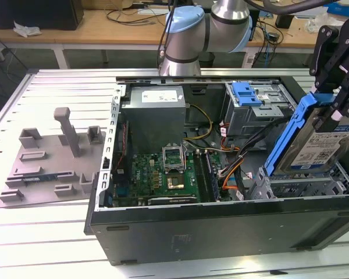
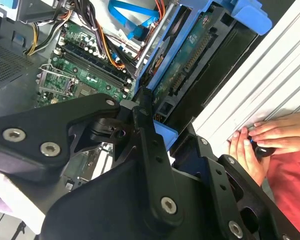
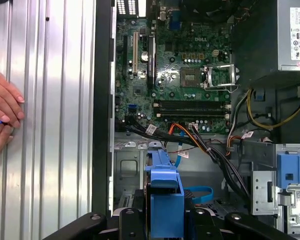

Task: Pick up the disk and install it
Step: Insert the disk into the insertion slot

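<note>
In the exterior view the disk, a silver drive with a blue-and-white label in a blue carrier bracket, hangs tilted on edge over the right end of the open computer case. My black gripper is shut on its upper end. In the first wrist view the blue carrier stands edge-on between my fingers, above a bay in the case floor. The second wrist view shows the disk's green circuit side and blue frame running away from the gripper.
A fixed metal drive cage with a blue tab sits at the case's back right. Cables cross between the motherboard and the bay. A grey fixture plate lies at the exterior view's left. A person's hands rest on the slatted table.
</note>
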### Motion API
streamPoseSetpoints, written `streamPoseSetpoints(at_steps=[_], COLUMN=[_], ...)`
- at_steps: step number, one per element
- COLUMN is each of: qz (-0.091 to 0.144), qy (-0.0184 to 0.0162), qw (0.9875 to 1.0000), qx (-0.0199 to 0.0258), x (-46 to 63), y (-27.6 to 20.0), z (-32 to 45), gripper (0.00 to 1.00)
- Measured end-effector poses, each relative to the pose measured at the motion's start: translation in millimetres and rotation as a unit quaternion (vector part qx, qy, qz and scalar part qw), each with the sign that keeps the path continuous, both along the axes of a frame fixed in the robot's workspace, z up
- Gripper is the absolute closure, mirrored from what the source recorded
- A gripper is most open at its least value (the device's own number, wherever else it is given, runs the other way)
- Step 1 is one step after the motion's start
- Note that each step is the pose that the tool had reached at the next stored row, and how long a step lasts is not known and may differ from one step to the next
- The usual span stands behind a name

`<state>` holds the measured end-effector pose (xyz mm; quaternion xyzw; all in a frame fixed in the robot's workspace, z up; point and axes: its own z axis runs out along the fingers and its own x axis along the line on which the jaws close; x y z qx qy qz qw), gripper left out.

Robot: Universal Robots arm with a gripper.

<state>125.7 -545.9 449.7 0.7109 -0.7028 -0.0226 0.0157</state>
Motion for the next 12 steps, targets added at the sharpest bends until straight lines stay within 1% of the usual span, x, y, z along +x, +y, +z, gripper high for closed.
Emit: streamPoseSetpoints(at_steps=[12], qz=[-0.002], qy=[0.0], qw=[1.0], qx=[0.0], x=[0.0], y=[0.0], z=[-7.4], gripper=[0.63])
